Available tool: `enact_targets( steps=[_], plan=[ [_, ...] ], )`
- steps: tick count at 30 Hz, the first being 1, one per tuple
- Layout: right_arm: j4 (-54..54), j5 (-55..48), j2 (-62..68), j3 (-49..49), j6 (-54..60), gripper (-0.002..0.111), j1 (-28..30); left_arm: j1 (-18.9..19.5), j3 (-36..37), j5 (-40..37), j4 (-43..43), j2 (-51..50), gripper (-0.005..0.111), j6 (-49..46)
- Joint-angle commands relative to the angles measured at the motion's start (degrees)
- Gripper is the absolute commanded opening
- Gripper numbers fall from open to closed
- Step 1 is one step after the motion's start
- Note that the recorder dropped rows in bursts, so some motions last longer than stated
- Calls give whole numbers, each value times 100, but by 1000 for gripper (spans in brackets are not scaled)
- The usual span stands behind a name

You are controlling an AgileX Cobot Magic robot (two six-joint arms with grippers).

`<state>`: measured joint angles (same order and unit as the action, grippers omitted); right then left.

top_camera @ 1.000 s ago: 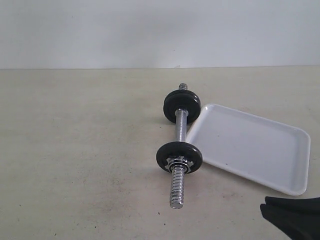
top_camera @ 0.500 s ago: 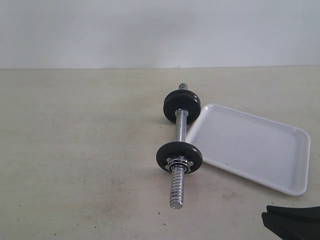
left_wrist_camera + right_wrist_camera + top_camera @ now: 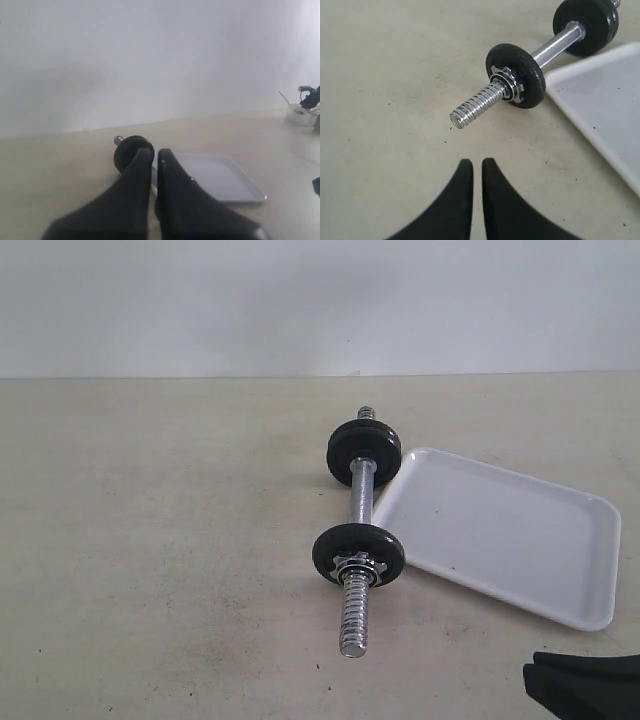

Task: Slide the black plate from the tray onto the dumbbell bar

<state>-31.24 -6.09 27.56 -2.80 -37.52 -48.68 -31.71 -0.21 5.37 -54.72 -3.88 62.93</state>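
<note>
Beige tabletop carries everything. White glossy rectangular tray: bare, no plate in it. Both black hands pinched closed, gripping nothing; right hand looks nearer than left hand. Short chrome dumbbell bar lies just beside tray, long axis aiming its free threaded end toward the exterior camera. Small round matte-black plate, likely the task's, sits on bar behind silver star nut; second black disc at far end. No readable markings.

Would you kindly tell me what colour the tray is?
The tray is glossy white, shown best in the exterior view.
</note>
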Motion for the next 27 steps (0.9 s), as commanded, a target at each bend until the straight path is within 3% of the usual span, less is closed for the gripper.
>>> enact_targets(
  steps=[1,5,9,16,24,27],
  plan=[
    [-1,42,1,14,-9,4,17,-24,21,107,-486,44,4,-48],
    [-1,51,-162,14,-7,4,74,-24,21,107,-486,44,4,-48],
    [-1,64,-512,14,-7,4,522,-24,21,107,-486,44,4,-48],
    [-1,-49,-1397,14,72,4,2064,-24,21,107,-486,44,4,-48],
    [-92,-1359,-2443,14,654,4,4158,-24,21,107,-486,44,4,-48],
    [-71,-1413,-2691,14,1104,4,4427,-24,21,107,-486,44,4,-48]
  ],
)
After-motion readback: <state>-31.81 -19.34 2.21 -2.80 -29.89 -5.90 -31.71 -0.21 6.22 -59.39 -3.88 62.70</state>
